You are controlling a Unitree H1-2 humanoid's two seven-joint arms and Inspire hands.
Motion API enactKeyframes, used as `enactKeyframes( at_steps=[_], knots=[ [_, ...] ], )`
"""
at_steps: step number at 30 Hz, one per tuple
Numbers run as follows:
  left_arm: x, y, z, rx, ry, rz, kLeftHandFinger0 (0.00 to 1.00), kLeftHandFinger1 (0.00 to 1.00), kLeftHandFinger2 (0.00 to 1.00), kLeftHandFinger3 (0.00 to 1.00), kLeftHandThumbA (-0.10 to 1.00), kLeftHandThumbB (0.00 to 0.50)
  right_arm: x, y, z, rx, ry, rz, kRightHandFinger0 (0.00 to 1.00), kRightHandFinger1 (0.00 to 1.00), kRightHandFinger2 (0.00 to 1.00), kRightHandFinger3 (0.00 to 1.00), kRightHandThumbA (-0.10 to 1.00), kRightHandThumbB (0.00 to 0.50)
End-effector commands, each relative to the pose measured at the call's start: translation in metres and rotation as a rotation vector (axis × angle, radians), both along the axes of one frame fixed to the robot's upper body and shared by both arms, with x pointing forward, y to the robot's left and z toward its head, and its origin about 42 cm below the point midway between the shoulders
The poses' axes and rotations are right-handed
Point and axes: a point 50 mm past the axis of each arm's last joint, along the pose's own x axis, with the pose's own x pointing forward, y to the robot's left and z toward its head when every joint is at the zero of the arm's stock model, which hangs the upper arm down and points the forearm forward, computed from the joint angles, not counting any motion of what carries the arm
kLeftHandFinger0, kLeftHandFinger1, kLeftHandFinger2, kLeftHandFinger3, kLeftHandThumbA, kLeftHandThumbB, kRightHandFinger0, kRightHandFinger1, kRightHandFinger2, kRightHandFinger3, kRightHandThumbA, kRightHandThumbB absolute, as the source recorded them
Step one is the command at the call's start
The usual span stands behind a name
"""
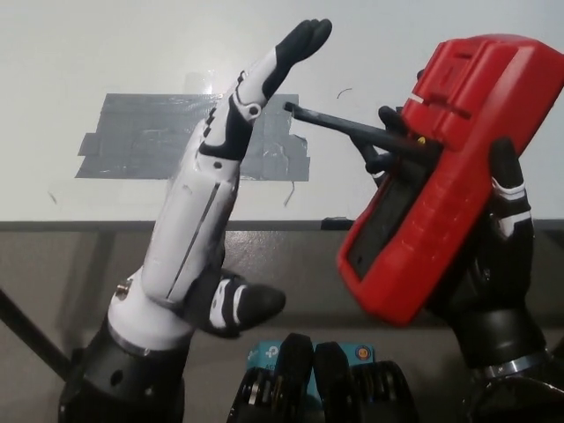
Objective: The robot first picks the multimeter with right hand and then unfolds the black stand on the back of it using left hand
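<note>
While the black right robot hand [493, 264] grips the red multimeter [445, 172] from behind, it holds it up in the air at the right, tilted, back side toward the camera, above the near edge of the table [106, 53]. One black finger runs up the multimeter's right edge and others curl around its left side. From the back of the case the thin black stand [352, 132] sticks out to the left, swung away from the body, its free end pointing at the other arm. The white left robot hand [238, 132] stands raised just beside that tip, fingers straight and together, holding nothing, thumb spread out low at the wrist. Whether a dark fingertip touches the stand I cannot tell. Behind it, a patch of grey tape [145, 137] lies flat on the table.
</note>
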Motion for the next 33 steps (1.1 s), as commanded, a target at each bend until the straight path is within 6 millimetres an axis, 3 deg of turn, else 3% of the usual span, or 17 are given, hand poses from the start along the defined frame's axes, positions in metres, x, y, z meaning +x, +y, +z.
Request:
enactKeyframes(
  at_steps=[1, 4, 6, 9, 10, 17, 20, 21, 23, 25, 30, 31, 33],
  knots=[
    [0.001, 0.001, 0.008, 0.013, -0.054, 0.015, 1.0, 1.0, 1.0, 1.0, 1.0, 0.339, -0.004, 0.002, 0.019, 0.035, -0.101, -0.021, 1.0, 0.0, 0.47, 0.52, -0.1, 0.102],
    [0.001, 0.0, 0.007, 0.015, -0.068, 0.038, 1.0, 1.0, 1.0, 1.0, 1.0, 0.322, -0.004, 0.002, 0.02, 0.031, -0.107, -0.015, 1.0, 0.0, 0.29, 0.43, -0.1, 0.098],
    [0.001, -0.001, 0.007, 0.012, -0.067, 0.046, 1.0, 1.0, 1.0, 1.0, 1.0, 0.315, -0.005, 0.003, 0.02, 0.029, -0.108, -0.026, 1.0, 0.17, 0.2, 0.38, -0.1, 0.112],
    [0.001, -0.003, 0.008, 0.016, -0.068, 0.05, 1.0, 1.0, 1.0, 1.0, 1.0, 0.307, -0.006, 0.003, 0.022, 0.025, -0.105, -0.04, 1.0, 0.15, 0.02, 0.34, -0.1, 0.128],
    [0.001, -0.003, 0.008, 0.016, -0.062, 0.044, 1.0, 1.0, 1.0, 1.0, 1.0, 0.299, -0.006, 0.003, 0.022, 0.024, -0.102, -0.039, 1.0, 0.14, 0.0, 0.32, -0.1, 0.126],
    [-0.001, -0.006, 0.009, 0.02, -0.059, 0.04, 1.0, 1.0, 1.0, 1.0, 1.0, 0.285, -0.006, 0.003, 0.023, 0.007, -0.11, -0.057, 1.0, 0.11, 0.0, 0.29, -0.1, 0.115],
    [-0.001, -0.006, 0.01, 0.034, -0.065, 0.048, 1.0, 1.0, 1.0, 1.0, 1.0, 0.28, -0.006, 0.003, 0.024, -0.013, -0.108, -0.105, 1.0, 0.19, 0.0, 0.28, -0.1, 0.115],
    [-0.001, -0.006, 0.01, 0.034, -0.065, 0.051, 1.0, 1.0, 1.0, 1.0, 1.0, 0.281, -0.005, 0.002, 0.023, -0.004, -0.111, -0.116, 1.0, 0.4, 0.03, 0.3, -0.1, 0.105],
    [-0.001, -0.005, 0.01, 0.033, -0.067, 0.051, 1.0, 1.0, 1.0, 1.0, 1.0, 0.282, -0.003, 0.001, 0.022, 0.004, -0.118, -0.127, 1.0, 0.66, 0.05, 0.36, -0.1, 0.087],
    [-0.001, -0.005, 0.01, 0.031, -0.066, 0.056, 1.0, 1.0, 1.0, 1.0, 1.0, 0.28, -0.002, 0.0, 0.022, -0.005, -0.112, -0.148, 1.0, 0.76, 0.06, 0.39, -0.1, 0.096],
    [-0.007, -0.002, 0.006, 0.044, -0.052, 0.079, 1.0, 1.0, 1.0, 1.0, 1.0, 0.274, -0.001, 0.002, 0.015, 0.055, -0.074, -0.032, 1.0, 0.76, 0.11, 0.39, -0.1, 0.094],
    [-0.009, -0.001, 0.005, 0.05, -0.042, 0.081, 1.0, 1.0, 1.0, 1.0, 1.0, 0.286, 0.003, 0.003, 0.012, 0.122, -0.028, 0.047, 1.0, 0.69, 0.13, 0.42, -0.1, 0.129],
    [-0.012, 0.002, 0.002, 0.054, -0.033, 0.082, 1.0, 1.0, 1.0, 1.0, 1.0, 0.3, 0.009, 0.004, 0.006, 0.149, -0.027, 0.131, 1.0, 0.68, 0.16, 0.5, -0.1, 0.121]
  ],
)
